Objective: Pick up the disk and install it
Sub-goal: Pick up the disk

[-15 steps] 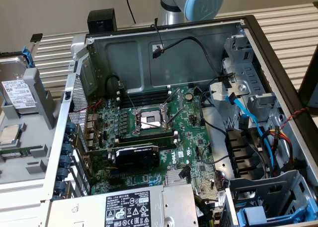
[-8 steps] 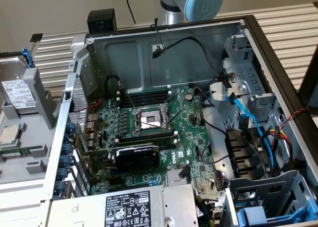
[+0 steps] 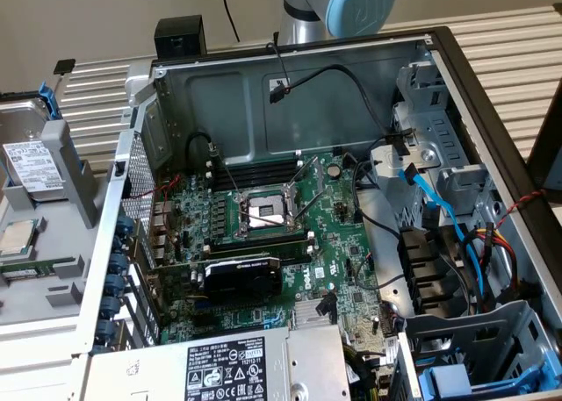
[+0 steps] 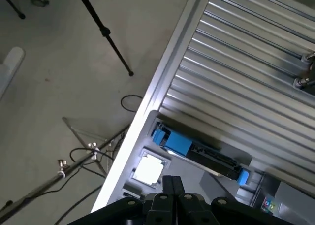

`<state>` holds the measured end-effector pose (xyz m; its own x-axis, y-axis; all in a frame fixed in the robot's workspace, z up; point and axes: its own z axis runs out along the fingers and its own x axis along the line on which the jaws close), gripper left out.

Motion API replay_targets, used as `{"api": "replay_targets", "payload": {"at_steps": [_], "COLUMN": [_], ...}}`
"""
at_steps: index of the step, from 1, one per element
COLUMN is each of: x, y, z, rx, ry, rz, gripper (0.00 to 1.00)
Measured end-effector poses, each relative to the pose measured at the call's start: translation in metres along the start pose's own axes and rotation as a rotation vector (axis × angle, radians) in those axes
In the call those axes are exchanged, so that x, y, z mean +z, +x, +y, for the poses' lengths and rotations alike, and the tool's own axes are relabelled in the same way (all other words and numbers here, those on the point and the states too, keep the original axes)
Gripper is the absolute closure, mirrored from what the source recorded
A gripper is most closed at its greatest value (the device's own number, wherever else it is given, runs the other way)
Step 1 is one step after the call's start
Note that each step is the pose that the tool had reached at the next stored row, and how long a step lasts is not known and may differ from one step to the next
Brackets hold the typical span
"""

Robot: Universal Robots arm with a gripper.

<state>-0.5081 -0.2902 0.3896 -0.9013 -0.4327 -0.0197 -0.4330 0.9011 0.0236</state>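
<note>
The disk (image 3: 29,162), a silver drive with a white label in a blue carrier frame, lies in a grey holder (image 3: 81,183) at the exterior view's left, outside the computer case. In the wrist view the disk (image 4: 179,145) shows edge-on, with blue ends and a dark body. My gripper (image 4: 171,181) hangs well above it, its two dark fingers pressed together and nothing between them. The arm's blue-capped joint (image 3: 351,2) rises behind the case's back wall.
The open computer case (image 3: 439,46) holds a motherboard (image 3: 272,234), cables and grey drive cages (image 3: 430,111). Another blue-carrier drive (image 3: 457,382) sits at its near right corner. A small square CPU chip (image 3: 18,237) (image 4: 147,169) lies beside the disk. Tripod legs (image 4: 103,33) and cables cross the floor.
</note>
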Motion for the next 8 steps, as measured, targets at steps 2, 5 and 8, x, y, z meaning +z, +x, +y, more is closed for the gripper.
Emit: {"api": "replay_targets", "payload": {"at_steps": [2,5,8], "x": [0.0000,0.0000,0.0000], "y": [0.0000,0.0000,0.0000], "z": [0.0000,0.0000,0.0000], "rx": [-0.035,-0.090,-0.145], "ry": [-0.0007,-0.0017,-0.0028], "rz": [0.0008,0.0021,0.0035], "gripper": [0.89,0.89,0.89]}}
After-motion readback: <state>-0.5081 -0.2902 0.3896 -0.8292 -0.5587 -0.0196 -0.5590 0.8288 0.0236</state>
